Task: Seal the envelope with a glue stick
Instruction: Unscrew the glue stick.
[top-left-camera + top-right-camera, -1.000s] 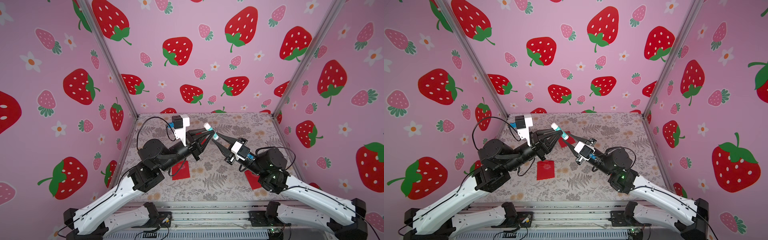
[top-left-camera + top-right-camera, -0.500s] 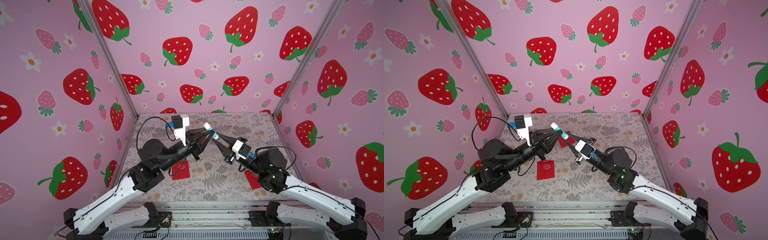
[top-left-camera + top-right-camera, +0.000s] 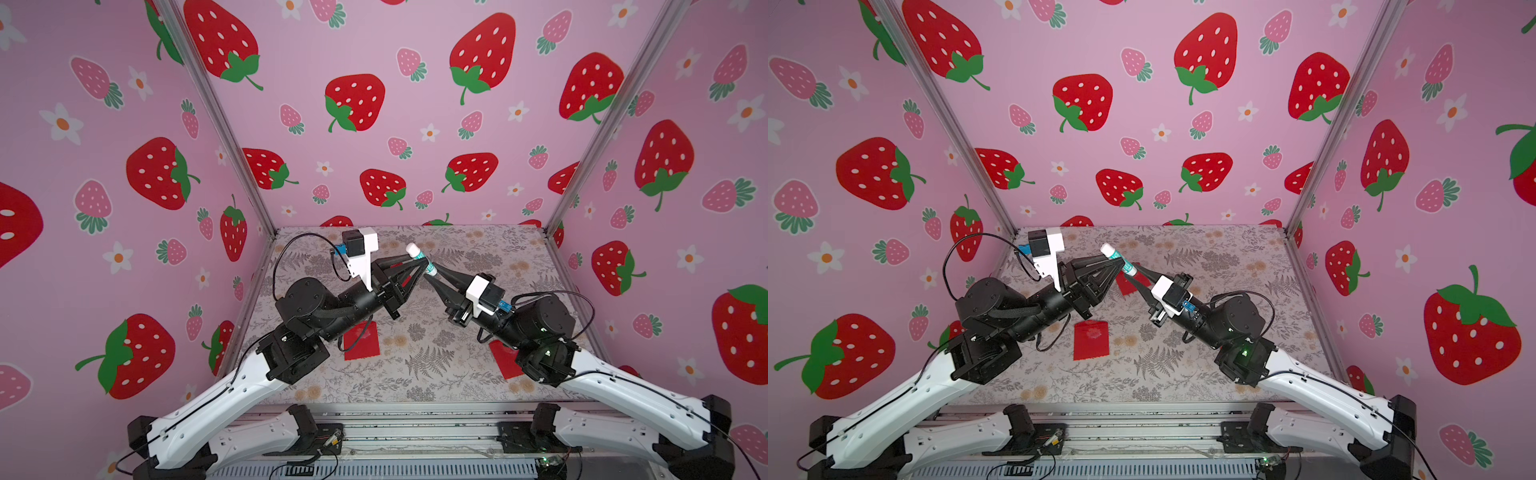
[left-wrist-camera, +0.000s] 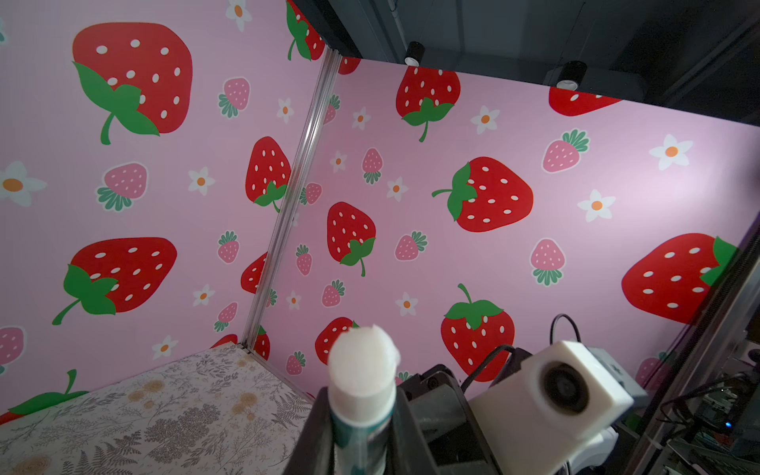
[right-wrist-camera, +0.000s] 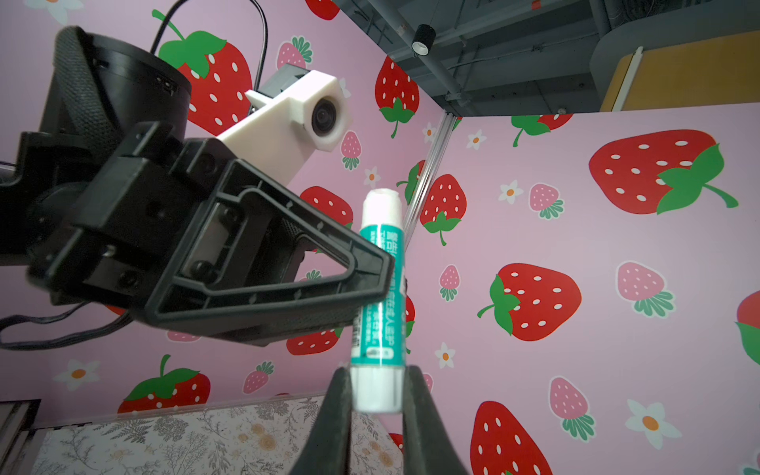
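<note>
The glue stick [image 3: 419,254], white with a teal label, hangs tilted in the air above the middle of the table in both top views [image 3: 1112,252]. My left gripper [image 3: 424,264] is shut on its teal body [image 4: 362,427]; the white top end pokes out beyond the jaws. My right gripper [image 5: 377,390] is shut on the stick's white bottom end [image 3: 1133,272]. A red envelope [image 3: 361,341] lies flat on the table below my left arm, also seen in a top view [image 3: 1091,340].
A second red envelope [image 3: 1130,286] lies behind the right gripper, and a third [image 3: 503,360] is partly under my right arm. The floral table [image 3: 415,365] is boxed in by pink strawberry walls with metal corner posts [image 3: 582,166].
The right gripper's jaws have closed a little tighter on the stick's bottom end. Both arms and the stick stay where they were.
</note>
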